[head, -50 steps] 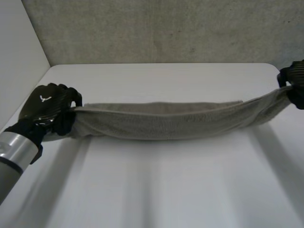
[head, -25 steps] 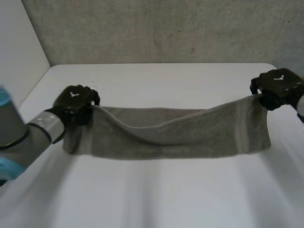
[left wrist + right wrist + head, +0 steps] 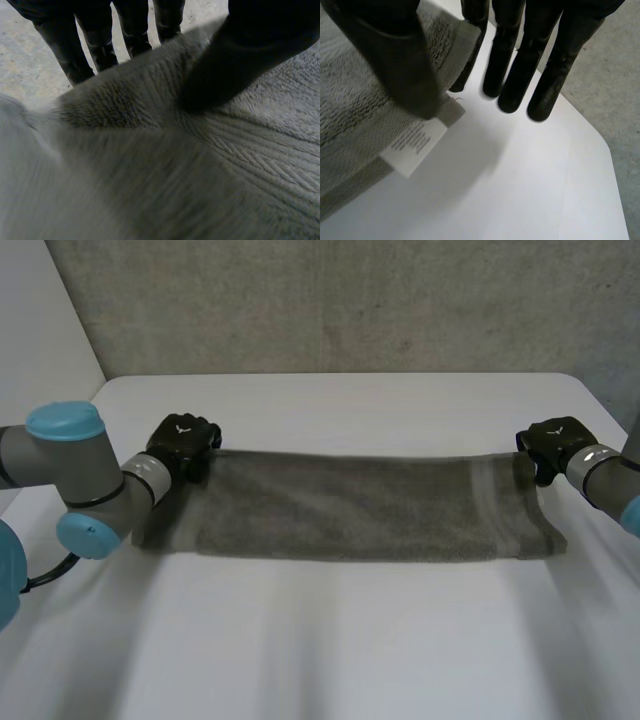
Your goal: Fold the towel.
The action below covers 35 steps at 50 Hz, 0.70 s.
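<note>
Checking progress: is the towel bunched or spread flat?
Spread flat: the towel is a long strip on the table; left hand and right hand pinch its far corners.

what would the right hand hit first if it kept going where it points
Probably the bare white table just ahead: the right hand, pinching a corner of the grey terry towel, aims down at it.

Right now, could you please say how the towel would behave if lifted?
Probably floppy: the towel lies limp between the left hand and right hand pinching its far corners. Its looped pile probably resists slipping.
</note>
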Tool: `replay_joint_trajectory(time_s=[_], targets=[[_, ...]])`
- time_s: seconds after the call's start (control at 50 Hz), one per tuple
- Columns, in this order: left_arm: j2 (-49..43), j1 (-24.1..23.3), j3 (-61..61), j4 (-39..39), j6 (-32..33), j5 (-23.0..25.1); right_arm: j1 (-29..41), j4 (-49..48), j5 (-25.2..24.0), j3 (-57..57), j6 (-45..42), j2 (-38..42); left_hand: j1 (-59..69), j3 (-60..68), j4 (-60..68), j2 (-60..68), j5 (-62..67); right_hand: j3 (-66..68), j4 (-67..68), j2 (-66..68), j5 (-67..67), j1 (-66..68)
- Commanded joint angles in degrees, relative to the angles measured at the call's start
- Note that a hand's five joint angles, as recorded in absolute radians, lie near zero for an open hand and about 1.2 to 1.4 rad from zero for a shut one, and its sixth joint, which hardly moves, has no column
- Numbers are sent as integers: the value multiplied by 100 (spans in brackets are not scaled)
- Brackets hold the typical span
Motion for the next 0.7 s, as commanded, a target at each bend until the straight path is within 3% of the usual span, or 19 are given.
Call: replay_joint_trajectory(time_s=[0.02,0.12,0.18,0.36,0.42,0.5,0.58,0.7], targets=[[-109,-175,43,12,-2,-213,91,-28,276,-287,257,72,-5882,-5912,-5803,-5904,-6863,-3940,-4058,-3890,-3946,-3888],[66,-245,-140,-41,-11,-704,83,-28,276,-234,319,19,-5860,-5890,-5782,-5882,-6842,-3940,-4058,-3890,-3946,-3888],[504,-254,-552,-85,-37,-889,127,-45,258,73,319,-464,-5860,-5890,-5782,-5882,-6842,-3940,-4058,-3890,-3946,-3888],[2129,-246,-2203,90,-151,-855,144,-853,294,2530,275,-2929,-5843,-5873,-5765,-5865,-6825,-3940,-4058,-3890,-3946,-3888],[2431,-254,-2532,240,-239,-855,127,-968,294,2930,275,-3303,-5843,-5873,-5765,-5865,-6825,-3940,-4058,-3890,-3946,-3888],[3430,-254,-3619,959,-870,-837,100,-1275,285,4043,231,-4110,-5827,-5856,-5748,-5849,-6808,-3940,-4058,-3890,-3946,-3888],[3924,-202,-4427,1653,-1354,-837,83,-1355,241,4535,231,-4190,-5776,-5806,-5698,-5798,-6758,-3940,-4058,-3890,-3946,-3888],[3952,-210,-5001,2418,-1636,-846,-14,-1740,-48,5266,231,-3902,-5776,-5806,-5698,-5798,-6758,-3940,-4058,-3890,-3946,-3888]])
